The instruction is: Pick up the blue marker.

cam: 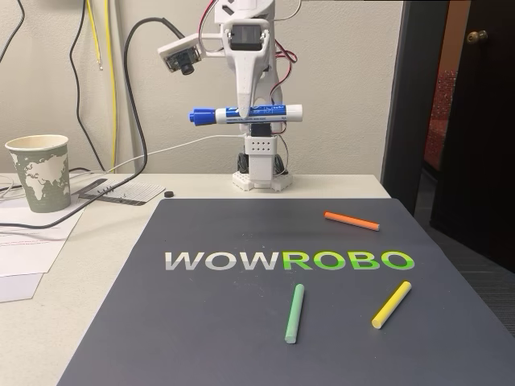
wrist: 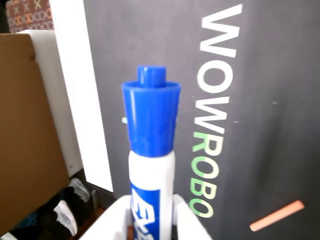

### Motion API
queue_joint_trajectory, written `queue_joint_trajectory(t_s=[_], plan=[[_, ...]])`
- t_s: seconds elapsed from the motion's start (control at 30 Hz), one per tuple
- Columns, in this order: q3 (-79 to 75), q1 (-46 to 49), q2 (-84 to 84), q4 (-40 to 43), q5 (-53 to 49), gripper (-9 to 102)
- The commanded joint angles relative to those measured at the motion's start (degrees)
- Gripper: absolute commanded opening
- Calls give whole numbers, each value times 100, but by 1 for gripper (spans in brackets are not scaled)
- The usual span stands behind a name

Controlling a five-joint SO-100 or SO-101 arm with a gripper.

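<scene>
Green stick [cam: 294,313] and yellow stick [cam: 391,304] lie nearest on the dark mat [cam: 201,322]; orange stick [cam: 352,220] farther back. Hand [cam: 241,114] clamped on the blue marker [cam: 246,115], held level, high above the bench [cam: 96,249]. Paper cup [cam: 40,173] at left.

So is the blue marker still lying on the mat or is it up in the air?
In the air. The blue marker is held level in the gripper, high above the mat.
</scene>
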Motion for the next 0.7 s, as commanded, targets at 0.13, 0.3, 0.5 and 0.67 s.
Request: queue_joint_trajectory(t_s=[0.13,0.3,0.5,0.67], plan=[[4588,-413,3261,-2250,26,0],[5845,-510,3955,-3085,70,0],[8024,-598,5520,-4896,105,0],[8429,-571,5810,-5300,114,0]])
